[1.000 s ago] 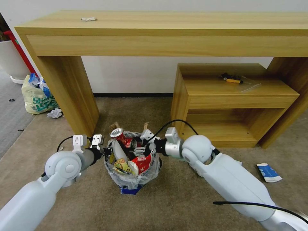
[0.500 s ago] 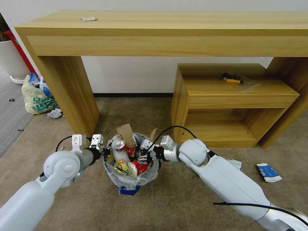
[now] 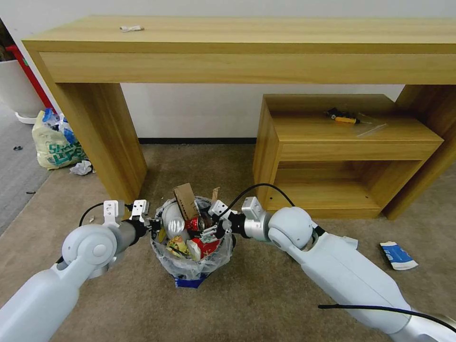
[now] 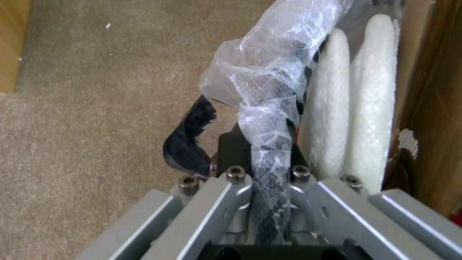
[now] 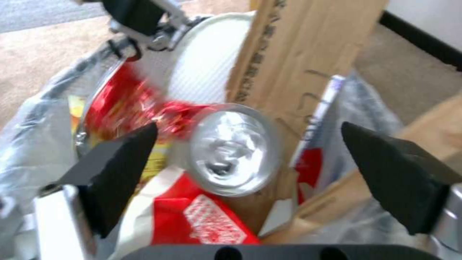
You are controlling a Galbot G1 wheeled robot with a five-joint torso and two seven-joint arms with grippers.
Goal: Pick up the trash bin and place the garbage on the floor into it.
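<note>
Plastic-lined trash bin [image 3: 192,256] upright, left gripper [image 3: 153,225] fingers clamping its rim, right gripper [image 3: 219,227] fingers spread

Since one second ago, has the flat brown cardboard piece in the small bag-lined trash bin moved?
Yes. The cardboard piece now stands well above the trash bin's rim, farther from the wooden desk leg; earlier, little of it showed.

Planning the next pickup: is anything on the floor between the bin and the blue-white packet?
Yes. A whitish piece of litter lies between the trash bin and the blue-white packet; the robot's right arm crosses above that stretch.
</note>
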